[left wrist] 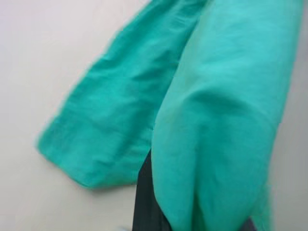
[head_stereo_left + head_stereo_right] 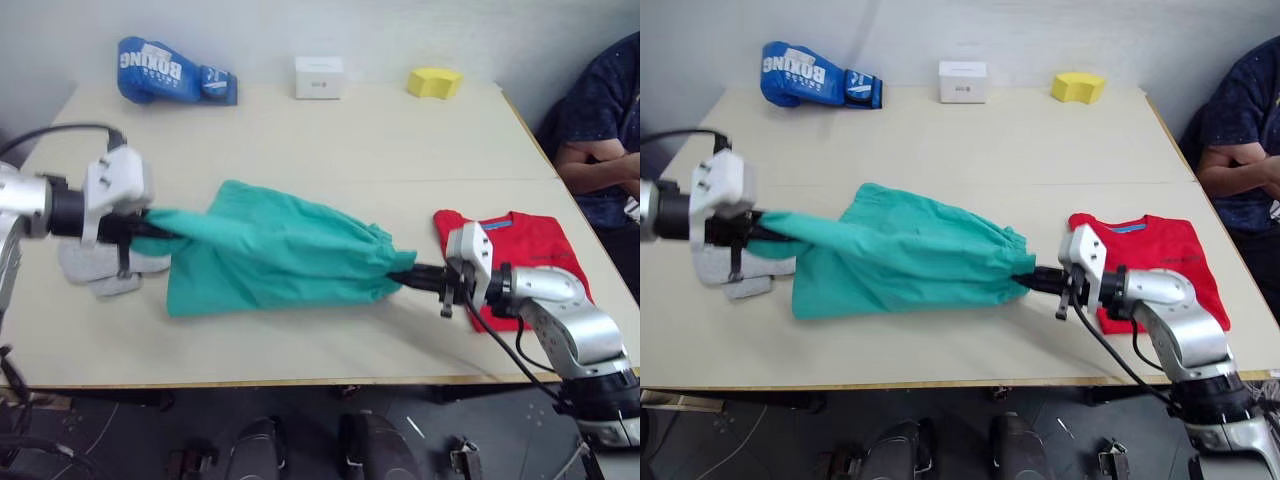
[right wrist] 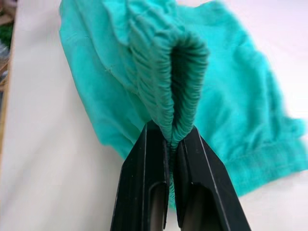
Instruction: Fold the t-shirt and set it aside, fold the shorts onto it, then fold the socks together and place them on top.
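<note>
Right wrist view: right fingers (image 3: 169, 159) clamp the shorts (image 2: 270, 250) waistband; left fingers (image 2: 140, 232) grip the opposite end, both arms extended level over the surface (image 2: 300, 140).

The shorts (image 2: 270, 255) are soft matt cloth with a ribbed, gathered waistband, the t-shirt (image 2: 525, 250) is smooth matt cloth, the socks (image 2: 105, 270) look like fuzzy knit, and the table (image 2: 330, 140) is smooth, matt and pale.
</note>
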